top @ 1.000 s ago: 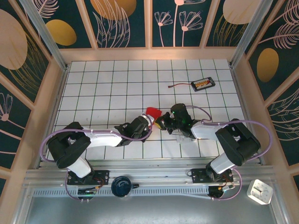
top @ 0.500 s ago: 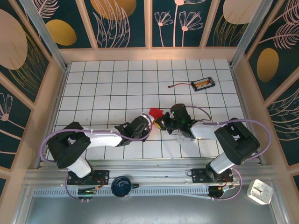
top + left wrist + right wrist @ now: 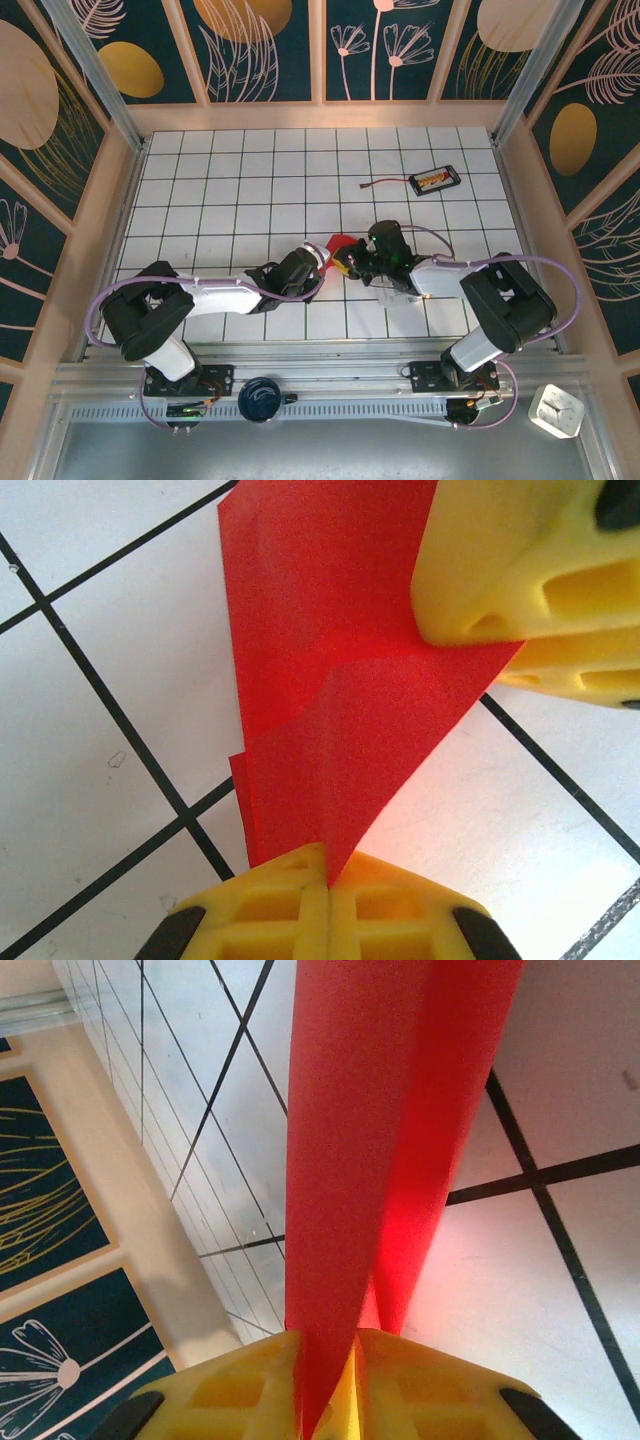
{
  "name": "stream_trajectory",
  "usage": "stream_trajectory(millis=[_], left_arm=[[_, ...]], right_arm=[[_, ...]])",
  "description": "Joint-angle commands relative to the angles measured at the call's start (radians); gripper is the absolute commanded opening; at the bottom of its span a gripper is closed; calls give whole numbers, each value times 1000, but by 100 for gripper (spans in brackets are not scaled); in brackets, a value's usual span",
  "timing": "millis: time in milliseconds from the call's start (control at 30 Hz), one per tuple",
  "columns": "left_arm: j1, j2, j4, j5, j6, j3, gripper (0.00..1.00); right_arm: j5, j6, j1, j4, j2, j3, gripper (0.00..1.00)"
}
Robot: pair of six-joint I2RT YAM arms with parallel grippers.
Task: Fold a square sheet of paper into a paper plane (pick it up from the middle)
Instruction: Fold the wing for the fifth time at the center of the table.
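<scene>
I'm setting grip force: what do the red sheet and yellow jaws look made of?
The red sheet looks like thin matte paper: sharp creases, light glowing through. The yellow jaws look like matte moulded plastic or rubber, I cannot tell which; recessed pockets show.

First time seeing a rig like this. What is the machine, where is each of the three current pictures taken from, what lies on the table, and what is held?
Two robot arms are bolted at the near edge of a white tiled table. The overhead picture looks down from above and behind them. The other two come from a camera on each wrist, with that arm's own yellow fingers at the bottom. On the table lies a small black tray with a cable. Mid-table, the left gripper is shut on a folded red paper. The paper also runs between the fingers of the right gripper; whether they pinch it is unclear.
</scene>
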Motion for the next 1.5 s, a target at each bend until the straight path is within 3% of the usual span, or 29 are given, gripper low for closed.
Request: stream_trajectory(millis=[0, 167, 367, 600, 867, 1100, 1467], left_arm=[[-2, -11, 31, 44, -27, -12, 0], [25, 1, 38, 165, -67, -4, 0], [74, 1, 46, 324, -126, -2, 0], [74, -2, 4, 312, -113, 17, 0], [74, 6, -15, 294, -103, 33, 0], [75, 6, -14, 291, -94, 33, 0], [75, -1, -14, 292, -82, 30, 0]], right_arm=[[-8, -41, -20, -34, -53, 16, 25], [-1, -133, -42, -113, -91, 46, 36], [19, -293, -53, -250, -116, 98, 38], [199, -540, -93, -512, -153, 180, 39], [197, -488, -116, -460, -171, 120, 46], [79, -368, -176, -253, -118, 35, 54], [53, -349, -173, -173, -26, 71, 53]])
